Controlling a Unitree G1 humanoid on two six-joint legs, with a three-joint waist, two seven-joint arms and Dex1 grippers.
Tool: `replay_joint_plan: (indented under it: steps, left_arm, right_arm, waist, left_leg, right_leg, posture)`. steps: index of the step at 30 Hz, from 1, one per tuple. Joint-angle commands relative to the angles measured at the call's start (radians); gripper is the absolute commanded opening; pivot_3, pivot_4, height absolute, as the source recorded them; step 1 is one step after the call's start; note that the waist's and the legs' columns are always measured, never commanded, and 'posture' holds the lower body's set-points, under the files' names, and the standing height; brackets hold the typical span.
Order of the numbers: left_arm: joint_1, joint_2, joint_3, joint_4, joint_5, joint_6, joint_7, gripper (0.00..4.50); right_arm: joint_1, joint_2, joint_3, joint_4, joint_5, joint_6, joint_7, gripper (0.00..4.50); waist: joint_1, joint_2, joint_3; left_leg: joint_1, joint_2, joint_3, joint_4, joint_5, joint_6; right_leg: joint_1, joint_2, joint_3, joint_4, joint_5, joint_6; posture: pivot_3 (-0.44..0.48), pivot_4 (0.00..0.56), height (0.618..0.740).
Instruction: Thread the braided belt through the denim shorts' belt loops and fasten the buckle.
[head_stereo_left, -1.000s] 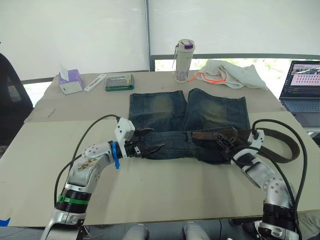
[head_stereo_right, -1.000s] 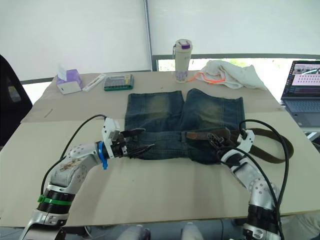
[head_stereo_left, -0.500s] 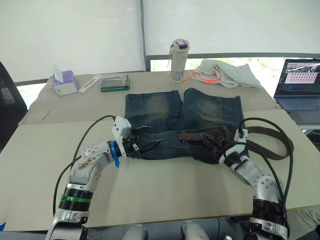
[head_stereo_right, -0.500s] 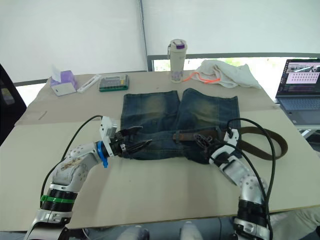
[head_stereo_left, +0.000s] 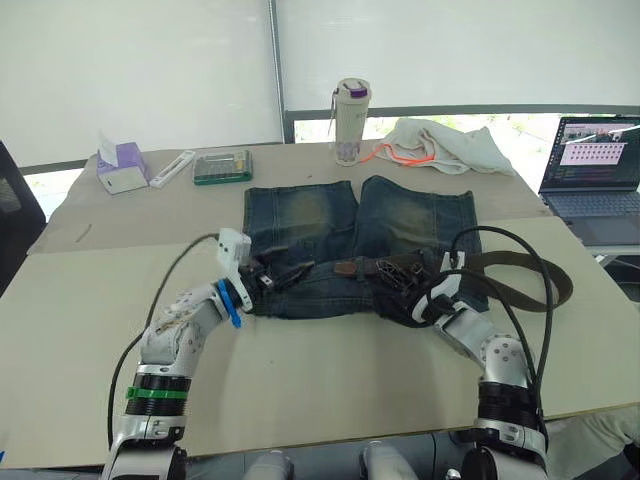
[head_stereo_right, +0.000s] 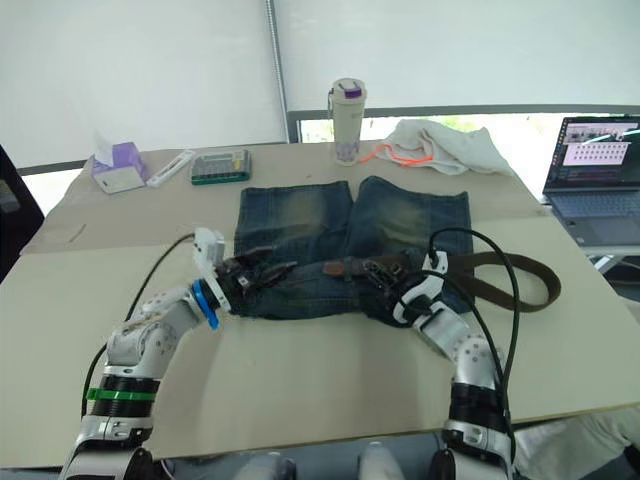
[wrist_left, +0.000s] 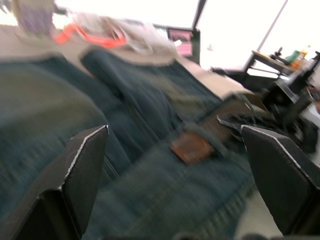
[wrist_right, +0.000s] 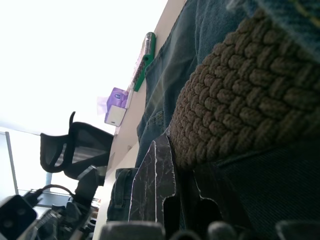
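Left eye view: the denim shorts are laid flat on the table, waistband toward the robot, legs pointing away, with faded yellowish patches on both legs. The braided belt is seen lying along the waistband; its free length runs off the shorts' right side and curves back in a loop on the bare tabletop. A brown end piece of the belt is seen near the middle of the waistband. The left gripper is placed at the left part of the waistband, and in the left wrist view its two fingers are spread wide apart with denim between them, nothing clamped. The right gripper is set on the belt at the right part of the waistband; in the right wrist view its fingers are pressed against the braided strap, closed on the belt. The buckle and the belt loops cannot be made out clearly. At the far edge of the table a tumbler with a purple lid, a white cloth with orange cord, a tissue box and a green case are noted. A laptop is seen, open, at the right.
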Motion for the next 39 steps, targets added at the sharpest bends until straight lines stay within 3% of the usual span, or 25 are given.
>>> replay_joint_plan:
  steps: [1,11,19,24,32,33,34,39]
  left_arm:
    - [-0.016,-0.021,0.02,-0.034,-0.058,0.072,0.023,4.48]
    - [-0.091,-0.164,0.081,0.048,-0.168,0.175,0.119,4.48]
    - [-0.126,-0.216,0.103,0.087,-0.196,0.212,0.149,4.48]
    - [-0.122,-0.22,0.107,0.074,-0.222,0.232,0.141,3.3]
    - [-0.105,-0.225,0.102,0.051,-0.224,0.244,0.146,0.35]
    - [-0.105,-0.225,0.104,0.054,-0.22,0.24,0.152,0.04]
    - [-0.107,-0.224,0.106,0.057,-0.216,0.237,0.156,0.04]
    - [-0.109,-0.205,0.102,0.074,-0.179,0.213,0.163,0.0]
  right_arm:
    - [0.008,0.046,0.01,-0.021,0.065,0.041,-0.002,0.0]
    - [0.027,0.081,-0.044,-0.059,0.2,0.033,0.031,0.0]
    - [0.04,0.072,-0.017,-0.071,0.167,0.011,0.036,0.0]
    - [0.047,0.07,-0.012,-0.074,0.152,-0.007,0.035,0.0]
    - [0.056,0.061,0.004,-0.078,0.122,-0.037,0.044,0.0]
    - [0.06,0.054,0.013,-0.088,0.11,-0.04,0.06,0.0]
    - [0.067,0.042,0.027,-0.099,0.087,-0.048,0.076,0.0]
    - [0.139,-0.103,0.088,-0.213,-0.03,-0.074,0.186,1.79]
  waist:
    - [-0.001,0.0,0.0]
    - [0.007,0.0,0.0]
    - [0.003,0.0,0.0]
    - [0.004,0.0,0.0]
    - [0.004,0.0,0.0]
    - [0.005,0.0,0.0]
    - [0.006,0.0,0.0]
    - [0.009,0.0,0.0]
  left_leg:
    - [0.0,0.0,0.0,0.0,0.0,0.0]
    - [-0.001,0.0,0.0,0.0,0.0,0.0]
    - [-0.001,-0.001,0.0,0.0,0.0,0.0]
    - [-0.001,-0.001,0.0,0.0,0.0,0.0]
    - [-0.001,-0.001,0.0,0.0,0.0,0.0]
    - [-0.001,-0.001,0.001,0.0,0.0,0.0]
    - [-0.001,-0.001,0.001,0.0,0.0,0.0]
    - [-0.001,-0.001,0.001,0.0,0.0,0.0]
  right_leg:
    - [0.0,0.0,0.0,0.0,0.0,0.0]
    - [-0.001,-0.001,0.0,0.0,0.0,0.0]
    - [-0.001,0.0,0.0,0.0,0.0,0.0]
    - [-0.001,-0.001,0.0,0.0,0.0,0.0]
    - [-0.001,-0.001,0.0,0.0,0.0,0.0]
    - [-0.001,-0.001,0.0,0.0,0.0,0.0]
    - [-0.001,-0.001,0.0,0.0,0.0,0.0]
    - [0.0,-0.001,0.0,-0.001,0.0,0.0]
  posture:
    - [0.0,0.15,0.74]
    - [0.0,0.15,0.74]
    - [0.0,0.15,0.74]
    - [0.0,0.15,0.74]
    - [0.0,0.15,0.74]
    - [0.0,0.15,0.74]
    - [0.0,0.15,0.74]
    - [0.0,0.15,0.74]
